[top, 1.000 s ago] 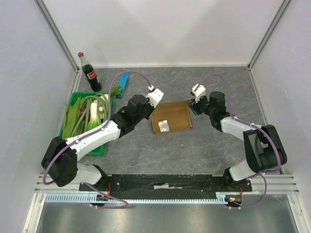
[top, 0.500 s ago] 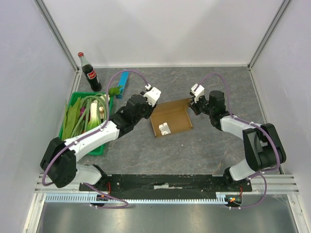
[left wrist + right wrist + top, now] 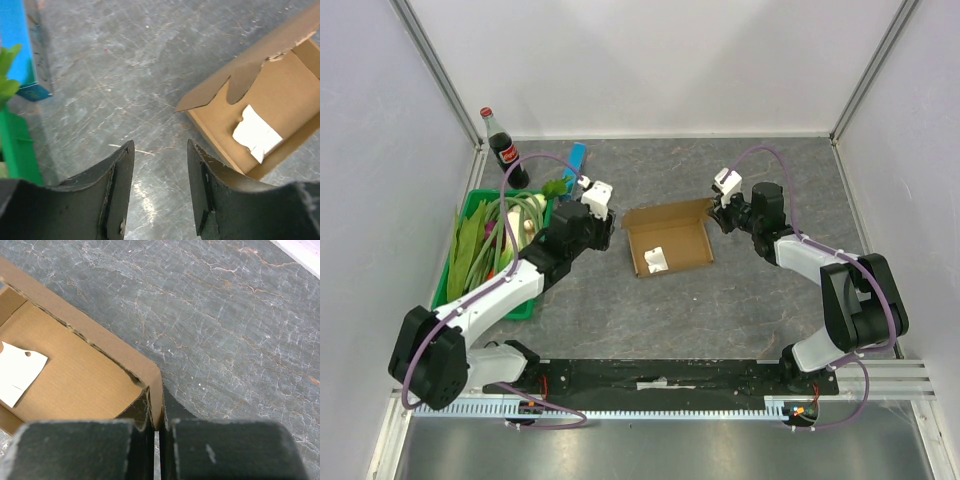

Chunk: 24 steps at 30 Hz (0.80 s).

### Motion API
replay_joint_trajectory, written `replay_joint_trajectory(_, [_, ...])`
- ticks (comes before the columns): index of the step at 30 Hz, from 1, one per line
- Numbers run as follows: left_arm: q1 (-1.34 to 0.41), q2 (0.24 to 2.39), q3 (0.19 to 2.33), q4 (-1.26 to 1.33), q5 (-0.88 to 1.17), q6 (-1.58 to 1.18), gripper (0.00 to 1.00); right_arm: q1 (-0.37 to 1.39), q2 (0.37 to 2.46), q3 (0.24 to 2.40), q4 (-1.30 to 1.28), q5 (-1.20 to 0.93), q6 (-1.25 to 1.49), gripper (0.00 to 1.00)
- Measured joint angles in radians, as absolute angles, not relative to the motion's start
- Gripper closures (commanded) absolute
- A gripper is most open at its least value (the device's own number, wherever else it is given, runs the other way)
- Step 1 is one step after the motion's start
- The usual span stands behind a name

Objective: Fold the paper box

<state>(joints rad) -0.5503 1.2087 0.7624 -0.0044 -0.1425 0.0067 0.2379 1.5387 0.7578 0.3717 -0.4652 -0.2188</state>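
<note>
The paper box (image 3: 668,243) is seen lying near the middle of the table (image 3: 770,300), tray-shaped and open upward, with a white slip (image 3: 656,260) resting on its floor. Its long axis is judged to run from the table's left edge toward the right edge, the right end being turned slightly toward the far edge.

The right gripper (image 3: 155,426) is found at the box's far right corner. Its 2 fingers are pressed together on the thin cardboard wall, which is pinched between them at that corner. The box is thus anchored from the right.

The left gripper (image 3: 159,150) is held above bare table just beyond the box's left end. Its jaws are parted about halfway and nothing is gripped between them. From these fingers the box lies ahead and to the right, and a loose corner flap (image 3: 210,95) is seen jutting out from the box's far left corner toward them. Behind this gripper, toward the left edge, a green tray (image 3: 455,262) is passed over.

The coming move is judged to turn on this: with the right end pinned, the free left end and its flap are nearer the left arm, so any fold there would be approached along the long axis from the left.
</note>
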Motion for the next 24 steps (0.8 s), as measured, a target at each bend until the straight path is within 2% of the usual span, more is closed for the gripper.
replay_joint_trajectory(10, [-0.545, 1.342, 0.741, 0.19, 0.047, 0.073, 0.46, 0.231, 1.548, 0.772, 0.358, -0.466, -0.201, 1.0])
replay_joint_trajectory(13, [-0.545, 1.389, 0.741, 0.212, 0.08, 0.091, 0.55, 0.231, 1.55, 0.772, 0.353, -0.467, -0.198, 1.0])
replay_joint_trajectory(18, [-0.545, 1.435, 0.765, 0.228, 0.089, 0.104, 0.75, 0.231, 1.55, 0.773, 0.349, -0.469, -0.191, 1.0])
replay_joint_trajectory(24, [-0.545, 1.472, 0.817, 0.244, 0.078, 0.106, 0.86, 0.231, 1.55, 0.773, 0.349, -0.469, -0.175, 1.0])
